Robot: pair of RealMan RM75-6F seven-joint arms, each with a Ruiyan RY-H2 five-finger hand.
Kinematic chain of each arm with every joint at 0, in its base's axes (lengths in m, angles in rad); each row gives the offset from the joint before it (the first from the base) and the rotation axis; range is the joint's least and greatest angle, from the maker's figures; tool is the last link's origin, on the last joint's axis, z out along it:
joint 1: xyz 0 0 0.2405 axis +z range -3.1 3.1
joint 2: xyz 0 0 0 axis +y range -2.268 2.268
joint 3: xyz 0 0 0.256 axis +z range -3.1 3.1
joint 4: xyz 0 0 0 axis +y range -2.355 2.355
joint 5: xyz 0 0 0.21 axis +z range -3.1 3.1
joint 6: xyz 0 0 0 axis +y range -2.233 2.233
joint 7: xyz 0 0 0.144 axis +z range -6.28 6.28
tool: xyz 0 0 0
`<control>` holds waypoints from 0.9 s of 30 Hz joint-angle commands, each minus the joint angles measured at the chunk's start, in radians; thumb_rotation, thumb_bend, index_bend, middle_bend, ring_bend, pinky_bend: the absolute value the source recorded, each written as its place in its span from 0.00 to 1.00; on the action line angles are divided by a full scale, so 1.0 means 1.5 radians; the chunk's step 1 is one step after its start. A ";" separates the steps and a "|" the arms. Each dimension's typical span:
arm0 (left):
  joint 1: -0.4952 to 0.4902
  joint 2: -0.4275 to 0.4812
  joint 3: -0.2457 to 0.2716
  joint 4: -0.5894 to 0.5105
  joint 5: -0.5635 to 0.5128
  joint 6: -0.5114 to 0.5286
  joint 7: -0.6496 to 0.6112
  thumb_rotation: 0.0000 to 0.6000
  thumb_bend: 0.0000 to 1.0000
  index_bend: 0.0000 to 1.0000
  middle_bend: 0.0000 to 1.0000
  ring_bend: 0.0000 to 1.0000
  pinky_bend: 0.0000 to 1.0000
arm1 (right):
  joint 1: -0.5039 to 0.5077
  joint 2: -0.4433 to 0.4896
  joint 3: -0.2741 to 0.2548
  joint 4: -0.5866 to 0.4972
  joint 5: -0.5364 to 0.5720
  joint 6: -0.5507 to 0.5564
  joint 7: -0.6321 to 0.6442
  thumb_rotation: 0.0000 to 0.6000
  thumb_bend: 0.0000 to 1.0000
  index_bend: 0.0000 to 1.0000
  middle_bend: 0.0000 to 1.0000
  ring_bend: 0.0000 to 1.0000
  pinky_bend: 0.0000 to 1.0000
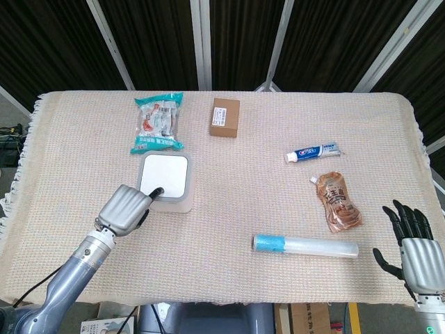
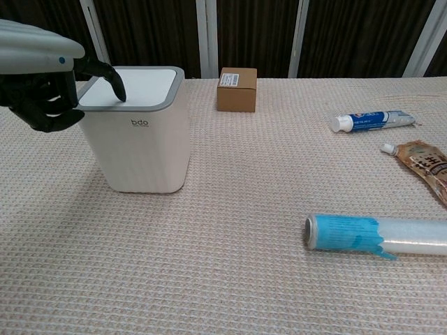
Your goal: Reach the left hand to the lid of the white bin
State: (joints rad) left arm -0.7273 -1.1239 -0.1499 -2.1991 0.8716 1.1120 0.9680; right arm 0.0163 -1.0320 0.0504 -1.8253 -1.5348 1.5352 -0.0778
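The white bin [image 1: 165, 202] [image 2: 143, 143] stands left of the table's middle, with a white lid [image 1: 167, 174] [image 2: 136, 87] in a grey rim. My left hand [image 1: 125, 209] [image 2: 42, 84] is at the bin's near left corner. Most of its fingers are curled in, and one dark fingertip [image 1: 157, 190] [image 2: 117, 89] reaches over the grey rim onto the lid's near left edge. It holds nothing. My right hand [image 1: 414, 247] hangs at the table's near right edge with fingers spread and nothing in it; the chest view does not show it.
A snack packet [image 1: 157, 123] lies behind the bin and a brown box [image 1: 224, 117] [image 2: 237, 88] at the back middle. A toothpaste tube [image 1: 313, 152] [image 2: 370, 121], a brown pouch [image 1: 338, 202] [image 2: 426, 167] and a clear roll with a blue end [image 1: 306, 245] [image 2: 377, 234] lie on the right.
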 commanded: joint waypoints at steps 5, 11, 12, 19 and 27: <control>-0.033 -0.023 0.025 0.004 -0.038 0.017 0.042 1.00 0.74 0.24 0.88 0.86 0.74 | 0.001 -0.002 0.000 0.001 0.000 -0.001 -0.002 1.00 0.30 0.12 0.01 0.05 0.06; -0.040 -0.020 0.041 -0.007 -0.040 0.031 0.048 1.00 0.74 0.24 0.88 0.86 0.74 | 0.000 -0.001 -0.001 0.001 -0.003 0.001 -0.001 1.00 0.30 0.12 0.01 0.05 0.06; -0.040 -0.018 0.043 -0.010 -0.041 0.033 0.047 1.00 0.74 0.24 0.88 0.86 0.74 | 0.000 -0.001 0.000 0.001 -0.003 0.002 -0.001 1.00 0.30 0.12 0.01 0.05 0.06; -0.032 -0.003 0.029 -0.028 0.012 0.089 0.025 1.00 0.72 0.26 0.87 0.86 0.74 | 0.000 -0.001 -0.001 0.000 -0.002 0.001 0.000 1.00 0.30 0.12 0.01 0.05 0.07; 0.115 0.009 0.055 -0.041 0.303 0.331 -0.063 1.00 0.56 0.30 0.79 0.77 0.69 | 0.004 -0.006 -0.004 0.003 0.000 -0.009 -0.013 1.00 0.30 0.12 0.01 0.05 0.07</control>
State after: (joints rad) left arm -0.6653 -1.1270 -0.1020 -2.2473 1.1746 1.4653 0.9338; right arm 0.0210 -1.0406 0.0455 -1.8211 -1.5350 1.5221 -0.0964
